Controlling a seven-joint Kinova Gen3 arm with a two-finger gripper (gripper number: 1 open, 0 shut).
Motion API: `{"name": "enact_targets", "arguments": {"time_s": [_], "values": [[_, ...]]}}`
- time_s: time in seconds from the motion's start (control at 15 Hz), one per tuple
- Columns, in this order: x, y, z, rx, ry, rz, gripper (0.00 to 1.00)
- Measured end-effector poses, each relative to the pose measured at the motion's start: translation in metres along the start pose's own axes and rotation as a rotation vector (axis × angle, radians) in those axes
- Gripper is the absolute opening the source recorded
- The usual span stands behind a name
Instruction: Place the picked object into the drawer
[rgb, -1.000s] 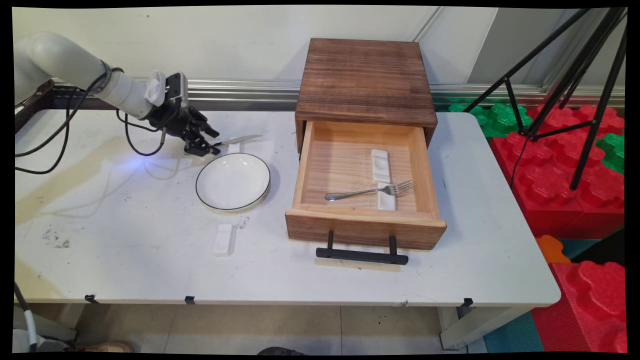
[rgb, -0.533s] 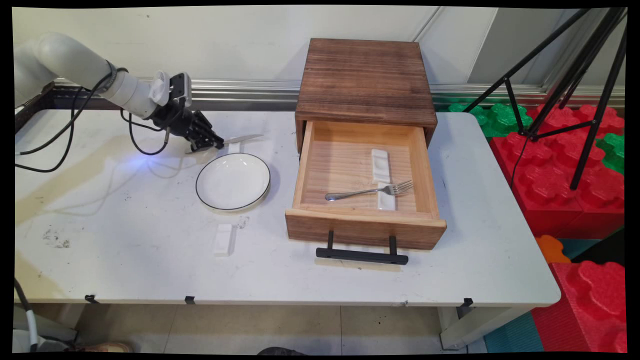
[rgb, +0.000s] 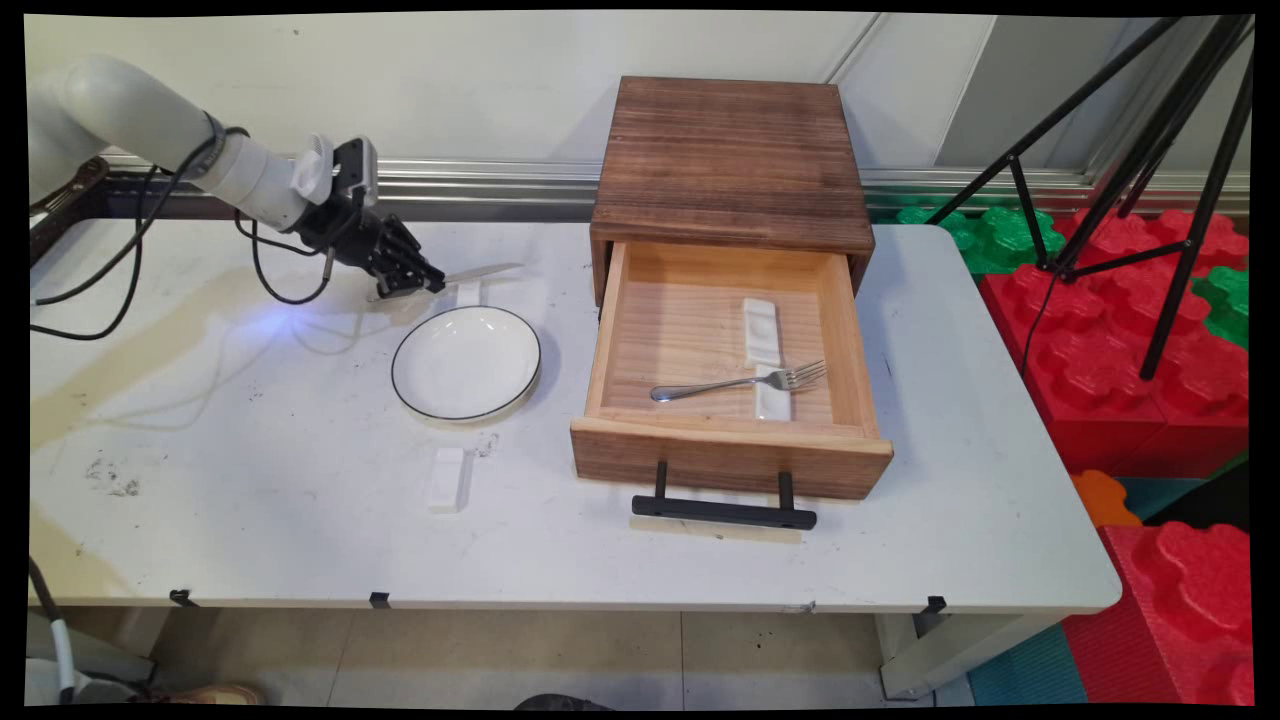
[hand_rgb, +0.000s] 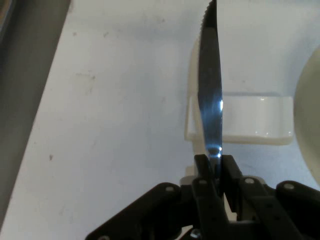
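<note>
Main view showed the white desk from its near edge. Closest lay a small white rest, alone on the bare top, and to its right the black handle of an open wooden drawer. Inside the drawer a fork lay crosswise, its tines over one white rest, with a second white rest just behind it. Left of the drawer and behind the lone rest sat a white plate with a dark rim.

Beyond the plate, toward the wall, the hand was clamped on the handle end of a knife. The blade stuck out from the fingertips to the right, roughly level and a little above the desk, passing over another white rest that lay just behind the plate's far rim. In the hand view the fingers pinched the knife edge-up, the blade running straight away from the hand and crossing over the rest, with the plate's rim at the right edge.

Farthest back stood the dark wooden cabinet that housed the drawer, against the wall. A black tripod and red and green foam blocks stood off the desk to the right.
</note>
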Motion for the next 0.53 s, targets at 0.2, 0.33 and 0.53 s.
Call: {"name": "enact_targets", "arguments": {"time_s": [0.2, 0.33, 0.53], "values": [[0.005, 0.001, -0.012, 0.002, 0.017, 0.001, 0.0], [0.01, 0.002, -0.022, 0.003, 0.032, 0.002, 0.0], [0.02, 0.008, -0.044, -0.001, 0.063, 0.01, 0.0]]}}
